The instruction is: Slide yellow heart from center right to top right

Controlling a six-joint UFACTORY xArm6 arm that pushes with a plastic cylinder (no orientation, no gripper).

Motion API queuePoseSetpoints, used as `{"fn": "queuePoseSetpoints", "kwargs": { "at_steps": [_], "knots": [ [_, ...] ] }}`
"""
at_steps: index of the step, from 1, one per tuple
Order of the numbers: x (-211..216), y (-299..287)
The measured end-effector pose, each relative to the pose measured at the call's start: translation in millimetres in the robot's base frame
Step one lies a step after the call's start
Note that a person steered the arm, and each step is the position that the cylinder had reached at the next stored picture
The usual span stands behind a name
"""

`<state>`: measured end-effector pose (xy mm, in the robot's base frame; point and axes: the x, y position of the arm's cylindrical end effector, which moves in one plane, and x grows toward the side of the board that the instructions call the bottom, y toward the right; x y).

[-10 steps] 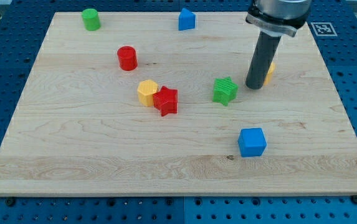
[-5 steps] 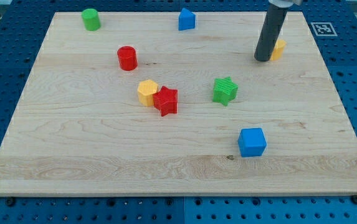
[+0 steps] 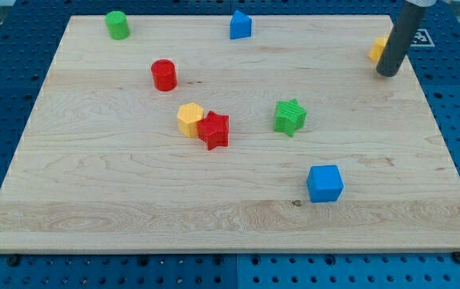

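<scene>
The yellow heart (image 3: 378, 49) lies near the board's top right corner, mostly hidden behind my rod; only its left part shows. My tip (image 3: 388, 73) rests on the board just below and to the right of the heart, touching or nearly touching it.
A green cylinder (image 3: 117, 25) and a blue house-shaped block (image 3: 240, 25) stand along the view's top. A red cylinder (image 3: 164, 75), a yellow hexagon (image 3: 189, 119) touching a red star (image 3: 213, 129), a green star (image 3: 291, 117) and a blue cube (image 3: 324, 183) lie mid-board.
My tip has moved up and to the right, and the yellow heart has slid with it from centre right to the top right corner. The other blocks have not moved.
</scene>
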<state>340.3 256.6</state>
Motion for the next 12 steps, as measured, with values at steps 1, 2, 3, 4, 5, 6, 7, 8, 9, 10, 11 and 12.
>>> {"fn": "queuePoseSetpoints", "kwargs": {
  "at_steps": [1, 2, 3, 4, 5, 6, 7, 8, 9, 10, 11, 12],
  "knots": [
    [-39.3, 9.8],
    [-56.9, 6.7],
    [-76.9, 4.6],
    [-76.9, -29.3],
    [-85.6, -57.5],
    [-116.8, -56.9],
    [-114.5, -56.9],
    [-72.4, -51.2],
    [-61.9, -12.5],
    [-80.1, -22.0],
    [-80.1, -43.2],
    [-91.3, -62.5]
  ]
}}
